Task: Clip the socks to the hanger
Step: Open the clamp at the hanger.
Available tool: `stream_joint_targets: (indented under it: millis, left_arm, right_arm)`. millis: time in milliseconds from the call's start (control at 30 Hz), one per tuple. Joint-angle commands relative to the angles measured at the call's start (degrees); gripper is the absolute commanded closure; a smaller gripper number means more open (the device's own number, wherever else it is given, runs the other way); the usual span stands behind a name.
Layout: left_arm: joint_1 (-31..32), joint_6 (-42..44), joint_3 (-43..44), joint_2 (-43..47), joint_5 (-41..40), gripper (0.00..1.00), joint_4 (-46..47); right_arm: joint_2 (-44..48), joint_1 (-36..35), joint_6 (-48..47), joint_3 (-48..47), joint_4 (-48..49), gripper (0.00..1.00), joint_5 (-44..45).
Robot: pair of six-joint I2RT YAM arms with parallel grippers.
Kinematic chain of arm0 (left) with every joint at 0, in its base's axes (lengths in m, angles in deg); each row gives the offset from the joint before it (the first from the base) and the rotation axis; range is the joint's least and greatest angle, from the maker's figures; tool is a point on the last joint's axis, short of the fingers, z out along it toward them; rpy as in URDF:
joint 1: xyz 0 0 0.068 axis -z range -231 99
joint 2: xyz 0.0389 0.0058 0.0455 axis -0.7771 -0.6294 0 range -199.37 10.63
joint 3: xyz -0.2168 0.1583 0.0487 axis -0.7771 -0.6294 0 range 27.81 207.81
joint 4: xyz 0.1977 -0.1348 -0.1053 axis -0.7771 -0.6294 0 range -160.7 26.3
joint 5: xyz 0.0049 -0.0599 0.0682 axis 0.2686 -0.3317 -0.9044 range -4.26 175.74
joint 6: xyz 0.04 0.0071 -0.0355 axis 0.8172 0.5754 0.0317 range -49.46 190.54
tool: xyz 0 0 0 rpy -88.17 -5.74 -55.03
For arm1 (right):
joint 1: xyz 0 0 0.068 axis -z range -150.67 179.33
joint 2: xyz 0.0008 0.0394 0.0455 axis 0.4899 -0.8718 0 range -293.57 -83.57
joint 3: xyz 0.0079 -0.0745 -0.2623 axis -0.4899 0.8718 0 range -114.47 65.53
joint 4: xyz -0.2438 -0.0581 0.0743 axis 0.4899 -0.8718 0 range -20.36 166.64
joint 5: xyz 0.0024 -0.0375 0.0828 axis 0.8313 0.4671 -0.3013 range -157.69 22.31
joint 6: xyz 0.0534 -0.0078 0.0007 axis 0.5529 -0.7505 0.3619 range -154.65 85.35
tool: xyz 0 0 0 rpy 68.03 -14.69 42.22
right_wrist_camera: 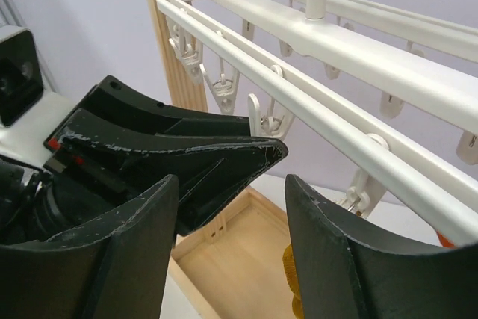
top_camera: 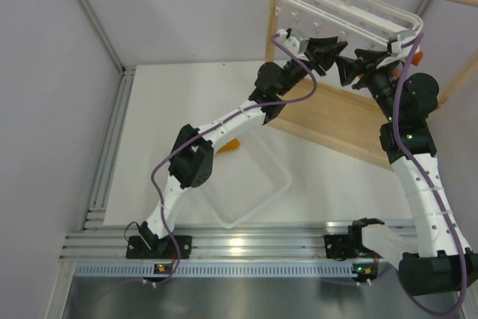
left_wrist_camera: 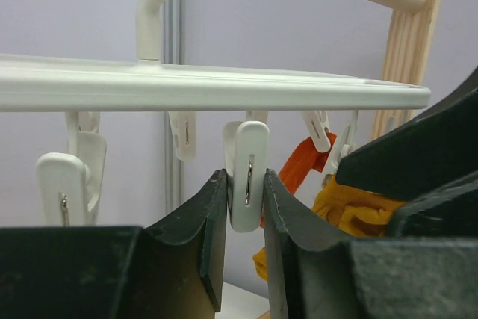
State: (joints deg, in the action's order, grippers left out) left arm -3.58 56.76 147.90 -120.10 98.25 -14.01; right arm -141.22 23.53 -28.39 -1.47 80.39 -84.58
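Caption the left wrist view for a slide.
Left gripper pinching a white clip under the hanger; red sock and yellow sock behind, at right.

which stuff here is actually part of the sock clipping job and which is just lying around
Part of the job:
hanger
clip, pinched by the left claw
red-orange sock hanging at the hanger
yellow-orange sock beside it
loose orange sock
right claw, open
wooden rack

Just lying about:
white tray
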Motion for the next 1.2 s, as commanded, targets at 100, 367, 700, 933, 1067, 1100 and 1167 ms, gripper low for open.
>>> stream_joint_targets:
  millis: [100,367,700,933,1067,1100,1167]
  left_arm:
    - [0.13,-0.28,-1.61,5.32,3.04,0.87,3.31]
    - [0.13,-0.19,-3.64,6.55,5.59,0.93,4.01]
    - [0.04,2.0,-3.99,6.37,6.82,0.96,3.22]
    - [0.13,2.62,-4.08,6.37,7.79,0.96,3.75]
    - [0.13,3.32,-4.34,6.29,8.84,0.96,3.75]
    - [0.04,3.5,-4.43,6.46,9.19,0.96,3.75]
    - [0.22,3.76,-4.43,6.46,9.63,0.96,3.48]
  right_arm:
    - [-3.08,-1.49,2.43,-1.02,7.93,0.42,2.9]
    - [-5.46,-1.49,7.62,-1.38,10.93,0.43,8.62]
    - [-8.18,-1.49,12.46,-3.92,12.86,0.4,5.81]
    - [-9.5,-1.58,13.16,-5.68,12.69,0.4,8.0]
    - [-10.9,-1.58,14.56,-6.91,12.86,0.45,8.36]
    - [-11.17,-1.67,14.74,-7.09,12.95,0.46,8.27]
    - [-11.52,-1.76,15.01,-7.44,12.95,0.53,8.36]
